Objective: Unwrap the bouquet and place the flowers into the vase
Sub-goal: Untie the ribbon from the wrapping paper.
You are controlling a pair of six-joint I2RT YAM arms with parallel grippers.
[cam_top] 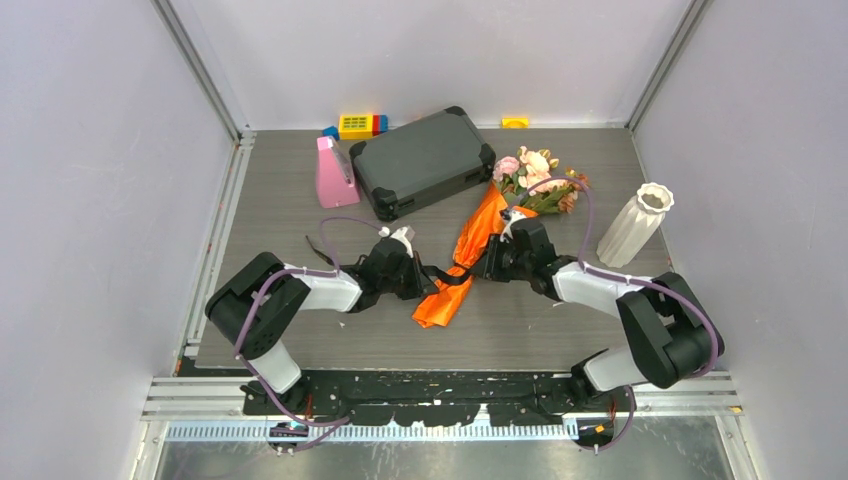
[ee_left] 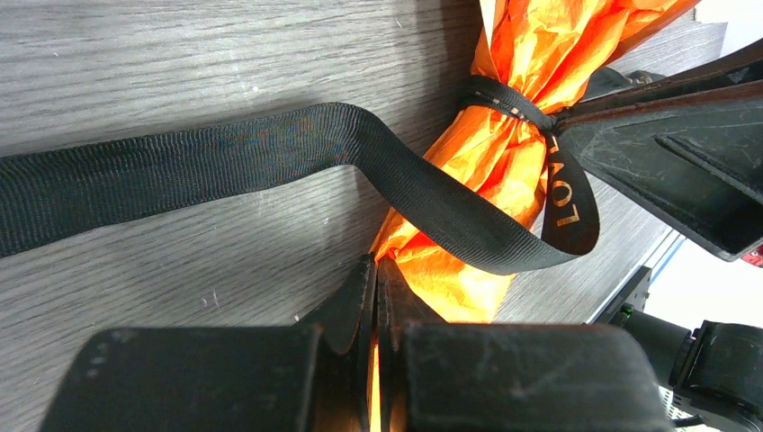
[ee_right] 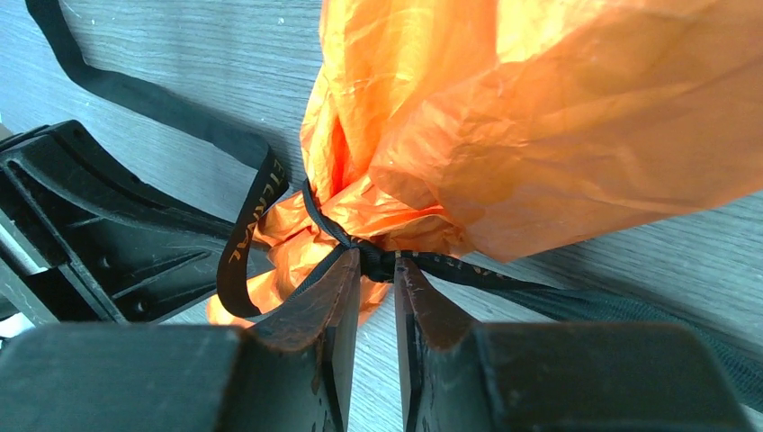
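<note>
**Both grippers on the wrapped bouquet, mid-bench**

The bench (cam_top: 290, 215) is grey wood-grain laminate, closed in by plain pale walls with aluminium rails down the corners. The bouquet (cam_top: 470, 240) lies flat at its centre, still wrapped in orange paper. The narrow end points toward the arms. The flowers (cam_top: 535, 178) spill out at the far end.

The left gripper (ee_left: 376, 270) is clenched, with a sliver of the orange paper between its fingers at the narrow end. The right gripper (ee_right: 379, 268) pinches the knot of the black ribbon (ee_left: 270, 153), whose loose tail trails across the bench.

The white vase (cam_top: 637, 225) stands upright at the right, apart from the flowers. Along the back sit a black case (cam_top: 422, 160), a pink wedge (cam_top: 335, 175) and coloured blocks (cam_top: 360, 125).
</note>
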